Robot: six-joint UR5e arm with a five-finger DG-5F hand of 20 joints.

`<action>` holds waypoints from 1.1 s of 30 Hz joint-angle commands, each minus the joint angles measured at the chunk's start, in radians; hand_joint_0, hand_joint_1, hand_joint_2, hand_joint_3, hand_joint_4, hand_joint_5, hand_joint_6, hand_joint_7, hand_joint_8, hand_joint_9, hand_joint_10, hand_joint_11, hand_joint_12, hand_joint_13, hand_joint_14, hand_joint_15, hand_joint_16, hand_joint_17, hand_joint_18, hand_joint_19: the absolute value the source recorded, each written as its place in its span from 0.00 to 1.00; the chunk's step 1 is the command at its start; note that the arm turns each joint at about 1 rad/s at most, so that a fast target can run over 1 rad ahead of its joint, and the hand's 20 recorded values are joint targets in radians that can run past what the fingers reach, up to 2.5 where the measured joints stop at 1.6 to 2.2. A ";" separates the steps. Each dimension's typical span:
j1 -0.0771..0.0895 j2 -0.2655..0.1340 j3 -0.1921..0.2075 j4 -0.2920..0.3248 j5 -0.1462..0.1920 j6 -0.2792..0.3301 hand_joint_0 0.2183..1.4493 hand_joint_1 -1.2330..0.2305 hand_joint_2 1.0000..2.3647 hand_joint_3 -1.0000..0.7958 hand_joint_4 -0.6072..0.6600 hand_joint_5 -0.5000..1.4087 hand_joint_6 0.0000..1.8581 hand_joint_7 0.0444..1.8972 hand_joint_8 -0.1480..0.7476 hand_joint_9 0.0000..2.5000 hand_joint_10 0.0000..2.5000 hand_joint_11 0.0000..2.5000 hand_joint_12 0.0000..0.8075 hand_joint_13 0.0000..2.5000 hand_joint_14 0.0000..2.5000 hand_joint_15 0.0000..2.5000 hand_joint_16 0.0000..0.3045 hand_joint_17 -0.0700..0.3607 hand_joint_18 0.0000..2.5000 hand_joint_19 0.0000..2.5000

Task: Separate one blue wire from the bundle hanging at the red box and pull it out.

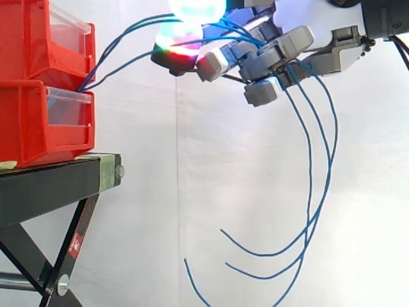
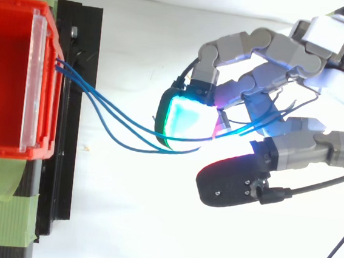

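Where the stacked red bins point(image 1: 38, 121) sit at the right edge of the black stand point(image 1: 57, 185), the blue wires point(image 1: 121, 48) come out at the seam between the upper and lower bin. Top view: green tape point(image 2: 5, 216) on the stand's near corner beside the bin, clear front panel point(image 2: 35, 85) across the bin mouth, and three strands leaving partway along the panel, above its middle. The strands are thin, plain blue, lying close together and fanning slightly. They cross the gap clear of the stand, unsupported, in a shallow sag in the top view and rising to the right in the side view. All three run into the hand point(image 2: 271, 53), which hangs well right of the stand against the white curtain point(image 1: 160, 192). They pass across a fingertip pad point(image 2: 185, 121) glowing cyan-green and on between the fingers. A second, dark pad point(image 2: 234, 178) with a red glow sits just below them. The fingers are curled in, closed around the strands, none split off from the rest as far as I can tell. Below the hand in the side view, the free lengths drop out of the fingers in long loose arcs, swing back left low down and end in upturned tips, well below stand height.
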 commanded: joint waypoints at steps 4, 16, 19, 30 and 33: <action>0.000 0.000 0.000 0.001 0.000 0.000 0.27 0.37 0.01 0.35 0.67 0.15 0.40 0.60 0.57 0.36 0.00 0.62 0.45 0.39 0.93 0.39 0.16 0.42 0.40 0.60; 0.000 0.000 0.000 -0.002 0.000 0.000 0.26 0.38 0.01 0.33 0.67 0.15 0.40 0.61 0.57 0.37 0.00 0.62 0.45 0.39 0.93 0.39 0.16 0.42 0.40 0.61; 0.000 0.001 0.000 -0.003 0.000 0.000 0.27 0.37 0.01 0.34 0.67 0.15 0.40 0.61 0.57 0.37 0.00 0.63 0.45 0.40 0.93 0.40 0.16 0.42 0.40 0.60; 0.000 0.000 0.000 0.000 0.000 0.000 0.26 0.38 0.00 0.31 0.68 0.15 0.40 0.61 0.57 0.37 0.00 0.64 0.46 0.40 0.93 0.40 0.17 0.43 0.41 0.61; 0.000 0.000 0.000 0.000 0.000 0.000 0.25 0.35 0.00 0.28 0.68 0.15 0.40 0.61 0.57 0.37 0.00 0.63 0.46 0.40 0.93 0.40 0.17 0.43 0.41 0.60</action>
